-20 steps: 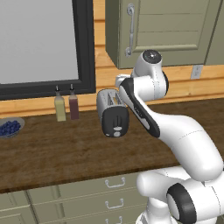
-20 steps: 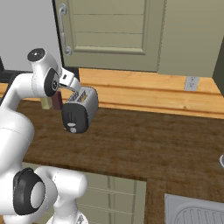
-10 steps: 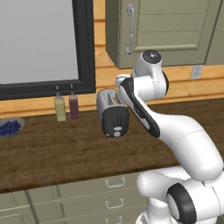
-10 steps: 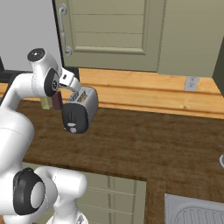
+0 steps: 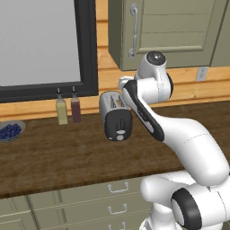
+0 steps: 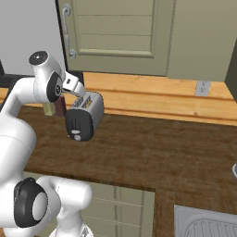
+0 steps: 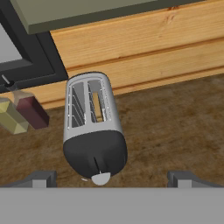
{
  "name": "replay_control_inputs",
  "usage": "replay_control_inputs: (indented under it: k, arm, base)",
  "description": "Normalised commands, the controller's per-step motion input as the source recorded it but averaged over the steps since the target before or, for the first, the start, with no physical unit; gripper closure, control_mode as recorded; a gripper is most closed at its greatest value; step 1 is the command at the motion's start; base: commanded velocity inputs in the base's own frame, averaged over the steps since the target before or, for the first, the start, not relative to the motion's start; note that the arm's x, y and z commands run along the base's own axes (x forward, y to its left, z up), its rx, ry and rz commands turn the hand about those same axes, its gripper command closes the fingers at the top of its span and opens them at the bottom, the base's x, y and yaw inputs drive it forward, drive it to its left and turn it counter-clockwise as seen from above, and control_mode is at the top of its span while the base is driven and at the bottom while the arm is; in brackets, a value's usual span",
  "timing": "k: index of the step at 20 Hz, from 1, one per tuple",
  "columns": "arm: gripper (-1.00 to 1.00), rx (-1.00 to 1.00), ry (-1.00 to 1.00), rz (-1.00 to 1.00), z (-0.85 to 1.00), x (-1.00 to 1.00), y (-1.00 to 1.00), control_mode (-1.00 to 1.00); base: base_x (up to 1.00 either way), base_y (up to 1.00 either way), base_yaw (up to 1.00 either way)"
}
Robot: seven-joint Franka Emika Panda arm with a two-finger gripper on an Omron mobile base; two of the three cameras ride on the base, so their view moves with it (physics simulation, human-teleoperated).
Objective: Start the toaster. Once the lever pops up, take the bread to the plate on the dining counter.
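Jaws stand fully apart and grasp nothing; the gripper (image 7: 109, 178) hangs just above the black end panel of the toaster (image 7: 92, 124), at the lower middle of the hand view. Compared with one second ago nothing has changed: arm, toaster and both bottles (image 5: 68, 110) keep the same places, so the lever is probably not yet pressed. The bread (image 7: 98, 107) sits inside the right slot as a tan strip. In the left base view the toaster (image 5: 116, 116) stands at the centre, on the wooden counter (image 5: 67, 152).
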Motion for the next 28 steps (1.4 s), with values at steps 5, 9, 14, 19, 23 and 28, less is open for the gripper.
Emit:
replay_control_inputs:
  k: [5,9,14,19,23,28]
  arm:
    - [-1.00,0.00,0.00,0.00,0.00,0.00,0.00,-1.00]
    - [-1.00,0.00,0.00,0.00,0.00,0.00,0.00,-1.00]
    - [-1.00,0.00,0.00,0.00,0.00,0.00,0.00,-1.00]
    - [-1.00,0.00,0.00,0.00,0.00,0.00,0.00,-1.00]
    - [-1.00,0.00,0.00,0.00,0.00,0.00,0.00,-1.00]
    - [-1.00,0.00,0.00,0.00,0.00,0.00,0.00,-1.00]
  base:
    - [0.00,0.00,0.00]
    - [0.00,0.00,0.00]
    - [0.00,0.00,0.00]
    - [0.00,0.00,0.00]
    - [0.00,0.00,0.00]
    - [0.00,0.00,0.00]
